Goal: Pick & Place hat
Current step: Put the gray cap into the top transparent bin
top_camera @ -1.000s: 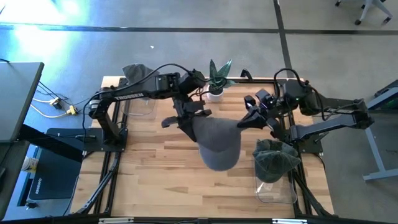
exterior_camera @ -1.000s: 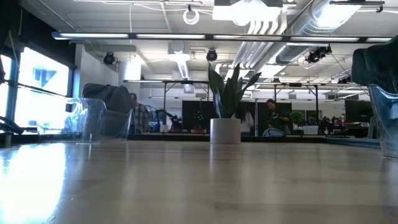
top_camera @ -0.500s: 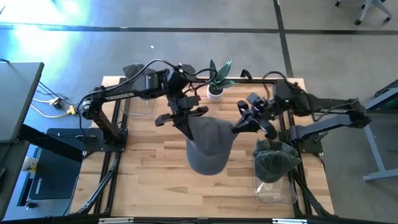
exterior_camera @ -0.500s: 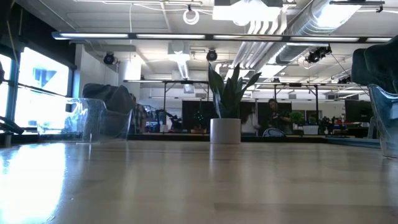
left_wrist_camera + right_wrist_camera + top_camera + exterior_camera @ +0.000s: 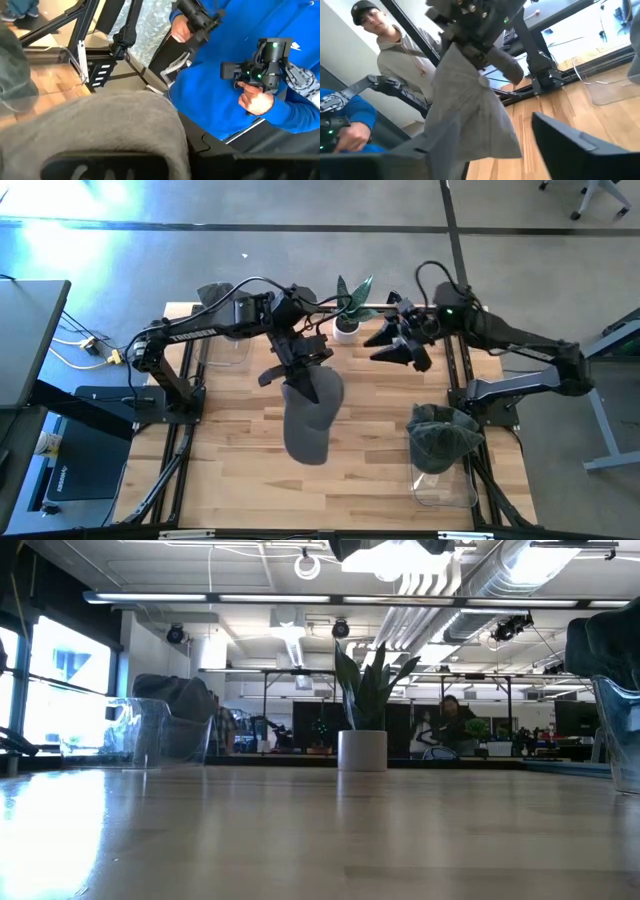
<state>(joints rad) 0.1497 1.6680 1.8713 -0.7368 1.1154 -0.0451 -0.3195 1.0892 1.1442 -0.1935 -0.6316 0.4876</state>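
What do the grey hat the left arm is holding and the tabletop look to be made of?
Hat: soft matte grey fabric, likely woven cotton; it hangs limp and folds under the left pincer. Tabletop: wood, seemingly butcher-block; light jointed strips with grain and a slight sheen.

A grey cloth hat (image 5: 308,417) hangs limp and stretched long above the middle of the desk (image 5: 230,470), clear of the wood. Its upper end is pinched in the left pincer (image 5: 300,383), and its rounded end droops toward the near side.
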